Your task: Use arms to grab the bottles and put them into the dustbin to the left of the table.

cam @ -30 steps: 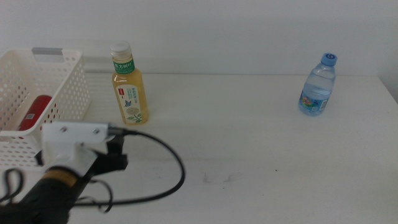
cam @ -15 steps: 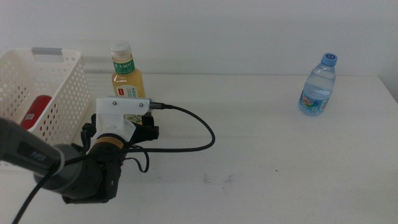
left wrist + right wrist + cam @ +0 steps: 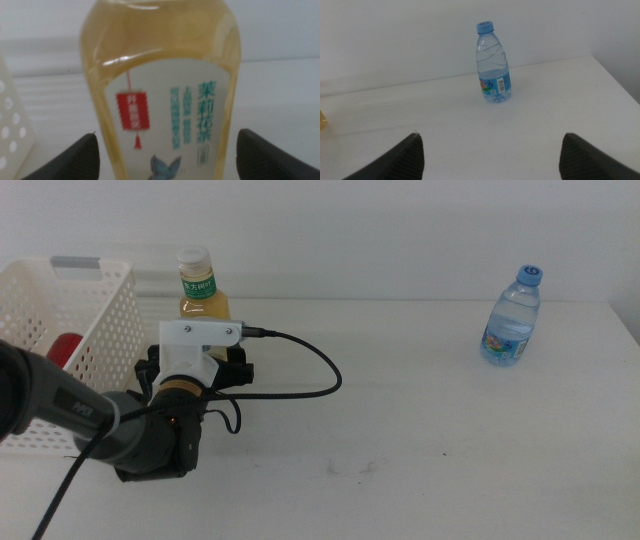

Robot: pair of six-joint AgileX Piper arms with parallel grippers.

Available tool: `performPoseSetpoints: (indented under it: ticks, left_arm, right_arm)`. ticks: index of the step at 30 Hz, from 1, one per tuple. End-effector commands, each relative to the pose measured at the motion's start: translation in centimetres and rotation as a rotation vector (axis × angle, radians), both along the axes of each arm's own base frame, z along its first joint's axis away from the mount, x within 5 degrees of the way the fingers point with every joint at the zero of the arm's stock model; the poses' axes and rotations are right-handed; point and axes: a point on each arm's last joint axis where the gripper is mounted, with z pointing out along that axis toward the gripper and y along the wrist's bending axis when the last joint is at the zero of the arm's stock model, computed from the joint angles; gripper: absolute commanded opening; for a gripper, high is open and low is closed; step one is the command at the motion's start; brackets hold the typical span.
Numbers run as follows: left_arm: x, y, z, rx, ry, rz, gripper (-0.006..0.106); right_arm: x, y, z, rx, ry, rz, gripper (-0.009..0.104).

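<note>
The yellow-tea bottle (image 3: 203, 285) (image 3: 160, 95) with white cap and green label stands upright at the back left of the table (image 3: 420, 420). My left gripper (image 3: 205, 360) (image 3: 165, 150) is right in front of it, open, its jaws on either side of the bottle's body, one jaw close beside it. A red can (image 3: 62, 348) lies inside the white dustbin (image 3: 95, 310) at the left. The clear blue-capped water bottle (image 3: 511, 316) (image 3: 493, 64) stands at the back right. My right gripper (image 3: 487, 150) is open, well short of the water bottle and out of the middle view.
The left arm's white wrist housing (image 3: 198, 340) and black cable (image 3: 300, 385) lie over the table's left part. The dustbin's perforated wall (image 3: 12, 130) is close beside the tea bottle. Small dark scuffs (image 3: 350, 467) mark the tabletop near the front.
The left arm has come forward from the front left corner up to the tea bottle, so its jaws now flank the bottle. Both bottles and the can have stayed put.
</note>
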Motion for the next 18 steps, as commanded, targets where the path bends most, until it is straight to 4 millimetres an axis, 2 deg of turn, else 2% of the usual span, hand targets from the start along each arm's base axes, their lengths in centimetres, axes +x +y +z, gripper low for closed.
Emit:
performPoseSetpoints:
  ticks: [1,11,14,15,16,18]
  left_arm:
    - [0.8,0.0,0.0,0.013,-0.011,-0.011,0.094]
    - [3.5,-0.6,-1.3,0.006,-0.025,0.0,0.093]
    - [4.1,-0.6,-1.9,-0.014,-0.012,0.037,0.084]
    - [4.1,-0.5,-1.9,-0.017,-0.011,0.043,0.077]
    - [3.2,-0.6,-0.6,-0.048,0.025,0.032,0.03]
    - [1.7,-0.6,0.8,-0.055,0.091,0.002,0.007]
  right_arm:
    - [0.0,-0.1,0.0,-0.009,-0.01,-0.008,0.09]
    - [0.0,-0.1,0.0,-0.009,-0.01,-0.008,0.09]
    - [0.0,-0.1,0.0,-0.009,-0.01,-0.008,0.09]
    - [0.0,-0.1,0.0,-0.009,-0.01,-0.008,0.09]
    - [0.0,-0.1,0.0,-0.009,-0.01,-0.008,0.09]
    - [0.0,-0.1,0.0,-0.009,-0.01,-0.008,0.09]
